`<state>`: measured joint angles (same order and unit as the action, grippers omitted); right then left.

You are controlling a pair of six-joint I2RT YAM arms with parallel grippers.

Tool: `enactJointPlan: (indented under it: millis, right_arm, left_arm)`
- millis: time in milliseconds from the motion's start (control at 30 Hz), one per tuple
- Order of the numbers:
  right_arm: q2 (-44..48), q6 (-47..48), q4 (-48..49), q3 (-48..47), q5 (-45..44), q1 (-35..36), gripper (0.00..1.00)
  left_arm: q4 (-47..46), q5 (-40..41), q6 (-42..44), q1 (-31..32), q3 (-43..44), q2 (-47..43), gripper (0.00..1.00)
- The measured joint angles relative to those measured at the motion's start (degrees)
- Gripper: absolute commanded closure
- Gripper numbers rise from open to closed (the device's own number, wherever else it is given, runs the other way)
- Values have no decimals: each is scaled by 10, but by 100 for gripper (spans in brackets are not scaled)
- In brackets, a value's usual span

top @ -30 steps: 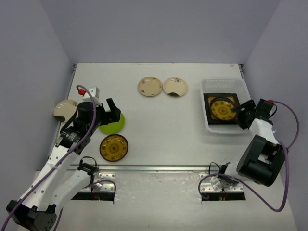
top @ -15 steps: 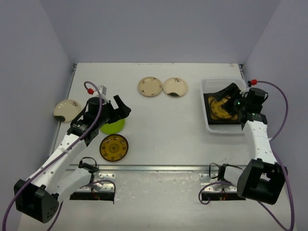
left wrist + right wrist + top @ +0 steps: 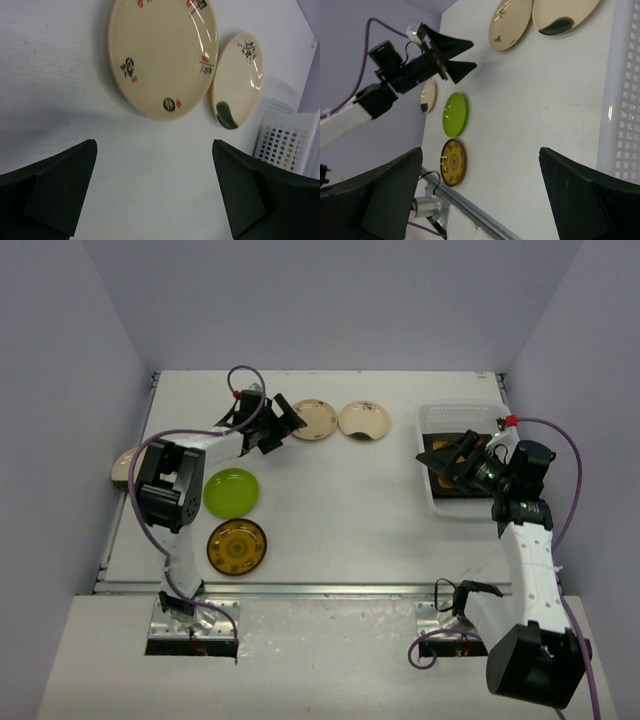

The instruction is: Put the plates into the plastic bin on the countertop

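The plastic bin [image 3: 466, 409] stands at the right and holds a dark square plate [image 3: 441, 486], mostly hidden by my right gripper [image 3: 446, 462]. That gripper hovers open and empty over the bin. My left gripper [image 3: 285, 424] is open and empty, just left of a round cream plate [image 3: 314, 419]. A second cream plate [image 3: 364, 420] lies beside it. In the left wrist view both cream plates [image 3: 162, 55] [image 3: 238, 80] lie ahead of the open gripper [image 3: 155, 190]. A lime green plate [image 3: 232, 492] and an amber patterned plate [image 3: 237, 546] lie at the near left.
Another cream plate [image 3: 124, 466] sits at the far left edge, partly behind the left arm. A metal rail [image 3: 330, 589] runs along the near edge of the countertop [image 3: 340, 510]. The right wrist view shows the bin wall [image 3: 620, 100] and the left gripper [image 3: 454, 55].
The left arm has swung from the lime green plate out to the far cream plates. The right arm has lifted and stretched over the bin, gripper open.
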<state>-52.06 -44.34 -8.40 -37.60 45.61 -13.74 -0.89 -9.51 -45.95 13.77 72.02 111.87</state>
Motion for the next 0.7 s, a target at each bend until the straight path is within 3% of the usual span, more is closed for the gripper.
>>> enactJointPlan:
  millis: [200, 333, 400, 500, 600, 700]
  right_arm:
    - [59, 13, -21, 2, 20, 0, 1]
    - [68, 12, -26, 5, 29, 0, 1]
    - [69, 8, -25, 6, 35, 0, 1]
    - [74, 3, -17, 14, 42, 0, 1]
    - [81, -5, -4, 32, 45, 0, 1]
    - [87, -14, 6, 50, 47, 0, 1]
  left_arm:
    - [-10, -20, -5, -17, 97, 118, 17]
    - [-9, -26, -4, -27, 117, 137, 37]
    - [-11, -31, -1, -29, 137, 156, 52]
    - [-24, -43, 2, -30, 153, 177, 59]
    - [-27, -45, 6, -31, 157, 184, 73]
    - [-22, -41, 11, -31, 158, 187, 95]
